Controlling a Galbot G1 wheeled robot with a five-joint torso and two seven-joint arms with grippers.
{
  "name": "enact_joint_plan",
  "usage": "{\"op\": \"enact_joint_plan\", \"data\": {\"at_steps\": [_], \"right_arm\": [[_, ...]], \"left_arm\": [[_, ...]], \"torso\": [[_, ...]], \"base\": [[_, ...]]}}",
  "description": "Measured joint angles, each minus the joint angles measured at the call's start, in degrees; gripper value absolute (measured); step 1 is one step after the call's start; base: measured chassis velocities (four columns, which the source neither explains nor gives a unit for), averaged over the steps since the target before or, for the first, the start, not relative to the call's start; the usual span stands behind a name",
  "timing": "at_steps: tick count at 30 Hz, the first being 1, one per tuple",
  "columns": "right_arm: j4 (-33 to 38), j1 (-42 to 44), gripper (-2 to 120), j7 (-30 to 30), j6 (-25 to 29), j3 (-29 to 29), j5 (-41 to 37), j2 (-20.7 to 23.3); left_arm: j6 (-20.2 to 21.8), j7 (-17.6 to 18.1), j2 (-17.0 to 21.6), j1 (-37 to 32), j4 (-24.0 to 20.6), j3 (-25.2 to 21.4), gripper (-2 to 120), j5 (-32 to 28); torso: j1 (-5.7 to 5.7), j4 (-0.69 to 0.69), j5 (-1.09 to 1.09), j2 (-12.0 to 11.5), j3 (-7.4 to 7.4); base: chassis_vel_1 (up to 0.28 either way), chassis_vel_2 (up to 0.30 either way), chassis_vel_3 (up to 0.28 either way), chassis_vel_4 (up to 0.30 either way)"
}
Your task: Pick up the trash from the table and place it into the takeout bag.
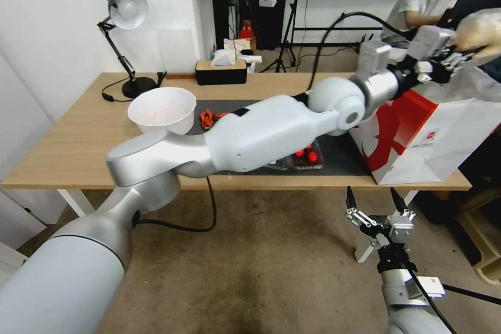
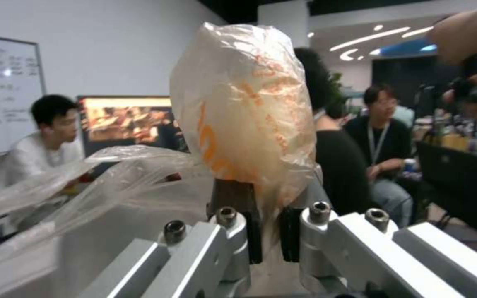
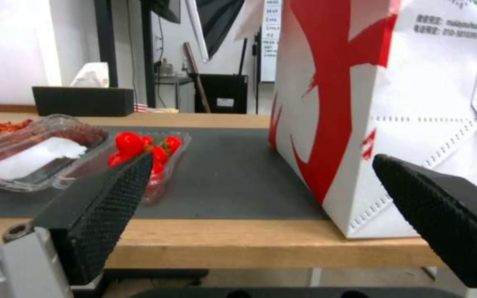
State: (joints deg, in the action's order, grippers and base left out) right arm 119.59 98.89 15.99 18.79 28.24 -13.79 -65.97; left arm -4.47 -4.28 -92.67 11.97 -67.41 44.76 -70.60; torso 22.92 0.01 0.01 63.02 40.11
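Observation:
My left arm reaches across the table [image 1: 68, 146] to its far right end. There my left gripper [image 1: 455, 57] is shut on a puffed-up clear plastic bag, held above the top of the takeout bag [image 1: 417, 135]. In the left wrist view the puffed-up bag stands up from the gripper [image 2: 271, 234], the plastic pinched between both dark pads. The red-and-white takeout bag [image 3: 393, 103] stands upright on the table's right end. My right gripper [image 1: 376, 207] is held open in front of the table's front edge [image 3: 222, 244], with nothing between its fingers [image 3: 112, 207].
A large white bowl [image 1: 162, 109], a desk lamp [image 1: 125, 10] and a black tissue box [image 1: 221, 70] stand on the table. On the dark mat [image 3: 233, 178] lie a clear tray of cherry tomatoes [image 3: 150, 153], another clear tray [image 3: 34, 153] and small red-orange pieces [image 1: 209, 117].

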Motion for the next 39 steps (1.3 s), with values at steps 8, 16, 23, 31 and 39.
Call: {"op": "enact_joint_plan", "data": {"at_steps": [8, 16, 23, 31, 39], "right_arm": [[0.47, -0.19, 100, 0.00, 0.00, -0.02, -0.22, 0.25], [0.90, 0.16, 100, 0.03, 0.00, 0.00, -0.12, -0.15], [1.26, 1.06, 100, 0.10, 0.04, 0.38, 0.12, -0.30], [1.71, 1.23, 100, 0.20, 0.09, 0.41, 0.39, -0.62], [2.02, 1.62, 100, 0.32, 0.20, 0.45, 0.58, -0.78]], "left_arm": [[0.30, -0.15, 0.18, -0.04, 1.26, 1.79, 5, -1.02], [0.86, -0.06, 0.34, -0.41, 0.24, 2.48, 27, -1.05], [0.98, 0.18, 0.42, -0.56, 0.24, 2.58, 48, -0.94], [1.11, 0.42, 0.47, -0.17, -0.35, 3.17, 82, -0.87], [0.98, 0.85, 0.50, -0.02, -0.85, 2.16, 100, -0.46]], "torso": [[0.00, -0.01, -0.01, 0.00, 0.00], [0.00, -0.01, -0.01, 0.00, 0.00], [0.01, -0.02, -0.01, 0.00, 0.00], [0.00, -0.02, -0.01, 0.00, 0.00], [0.00, -0.02, -0.01, 0.00, 0.00]], "base": [[0.000, 0.000, 0.000, 0.000], [0.000, 0.000, 0.000, 0.000], [0.000, 0.000, 0.000, 0.000], [0.000, 0.000, 0.000, 0.000], [0.000, 0.000, 0.000, 0.000]]}}
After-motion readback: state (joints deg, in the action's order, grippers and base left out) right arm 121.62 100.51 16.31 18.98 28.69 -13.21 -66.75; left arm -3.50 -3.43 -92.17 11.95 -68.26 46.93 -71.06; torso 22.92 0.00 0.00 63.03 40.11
